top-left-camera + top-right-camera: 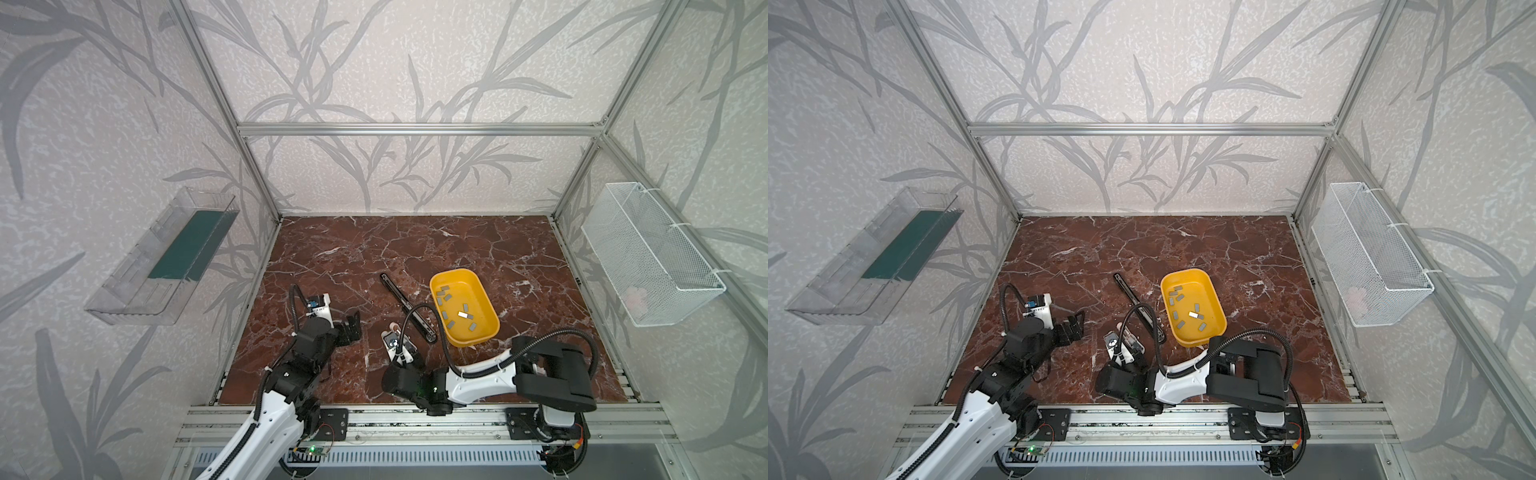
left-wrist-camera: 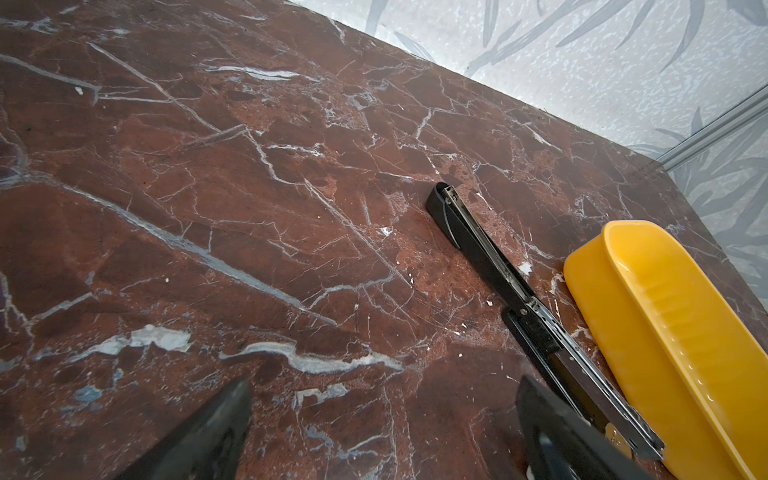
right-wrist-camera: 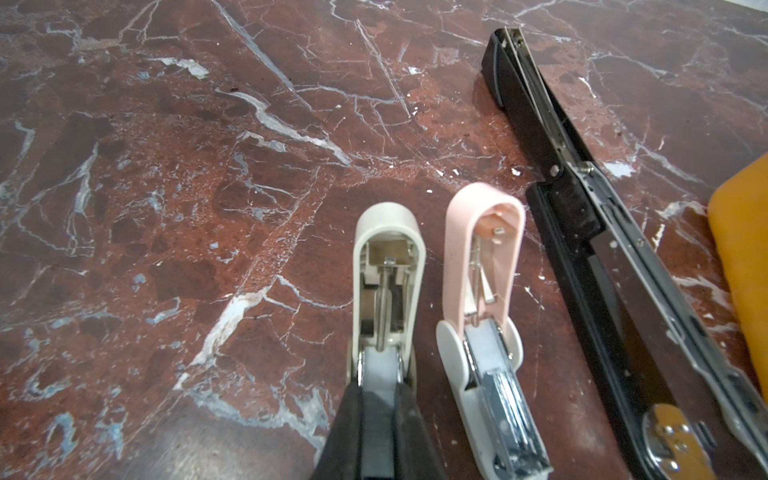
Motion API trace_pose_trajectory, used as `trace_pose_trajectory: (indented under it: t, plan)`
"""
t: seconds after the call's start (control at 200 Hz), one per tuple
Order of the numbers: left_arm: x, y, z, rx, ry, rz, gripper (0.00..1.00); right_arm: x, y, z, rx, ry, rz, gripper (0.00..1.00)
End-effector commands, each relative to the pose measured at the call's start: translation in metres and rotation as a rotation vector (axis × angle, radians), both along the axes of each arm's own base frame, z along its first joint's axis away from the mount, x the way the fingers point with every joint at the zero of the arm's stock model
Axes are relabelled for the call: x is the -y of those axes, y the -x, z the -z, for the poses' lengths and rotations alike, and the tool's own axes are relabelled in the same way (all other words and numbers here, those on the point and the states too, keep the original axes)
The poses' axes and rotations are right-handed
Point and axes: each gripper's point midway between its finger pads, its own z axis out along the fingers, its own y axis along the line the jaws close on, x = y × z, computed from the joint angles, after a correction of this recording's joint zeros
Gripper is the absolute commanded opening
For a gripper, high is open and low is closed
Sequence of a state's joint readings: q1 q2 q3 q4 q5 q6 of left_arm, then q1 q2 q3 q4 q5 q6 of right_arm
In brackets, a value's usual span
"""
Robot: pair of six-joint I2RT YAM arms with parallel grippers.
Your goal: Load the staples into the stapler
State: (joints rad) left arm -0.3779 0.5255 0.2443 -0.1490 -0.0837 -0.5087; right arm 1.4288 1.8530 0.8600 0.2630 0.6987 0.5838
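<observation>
Marble tabletop (image 1: 374, 249), leaf-patterned walls (image 1: 395, 62), white stapler (image 3: 388, 266) in right tool (image 3: 379, 390)

staples (image 1: 464, 315) in tray (image 1: 469, 286) | long stapler (image 1: 405, 305) L of tray | mini staplers (image 3: 388, 216) further L

Both top views look steeply down from high over the front rail (image 1: 415, 419) toward the back wall (image 1: 395, 174), covering the whole table (image 1: 353, 257). The wrist cameras skim low and close (the right one along the white mini stapler (image 3: 390, 220)), both catching the black stapler (image 2: 465, 232) and yellow tray (image 2: 602, 316).
</observation>
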Motion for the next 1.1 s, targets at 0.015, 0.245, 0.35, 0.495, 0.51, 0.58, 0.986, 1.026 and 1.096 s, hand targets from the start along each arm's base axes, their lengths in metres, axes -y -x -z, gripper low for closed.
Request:
trace_pose_trajectory:
  t: [0.015,0.245,0.35,0.495,0.51,0.58,0.986,1.026,1.096]
  plan:
    - [0.000,-0.002,-0.004,0.013,0.016,-0.009,0.99,-0.002,0.000,-0.001,0.013,-0.001,0.015,0.01]
    - [0.000,-0.002,-0.004,0.011,0.016,-0.009,0.99,-0.006,0.001,-0.015,0.031,-0.015,-0.010,0.01]
    - [0.000,-0.002,-0.004,0.011,0.015,-0.010,0.99,-0.005,0.001,-0.017,0.032,-0.018,-0.017,0.01]
    - [0.000,-0.002,-0.004,0.013,0.017,-0.010,0.99,-0.004,0.001,-0.014,0.032,-0.010,-0.017,0.01]
    - [0.000,-0.002,-0.004,0.014,0.016,-0.009,0.99,-0.004,0.001,-0.014,0.033,-0.010,-0.017,0.01]
    - [0.000,-0.002,-0.004,0.013,0.017,-0.010,0.99,-0.004,0.001,-0.014,0.033,-0.009,-0.016,0.01]
    - [0.000,-0.002,-0.004,0.013,0.016,-0.011,0.99,0.003,0.000,-0.019,0.046,-0.009,-0.008,0.01]
    - [0.000,-0.002,-0.005,0.014,0.016,-0.012,0.99,0.003,0.000,-0.020,0.048,-0.010,-0.010,0.01]
    - [0.000,-0.002,-0.005,0.014,0.016,-0.010,0.99,0.003,0.000,-0.020,0.050,-0.011,-0.015,0.01]
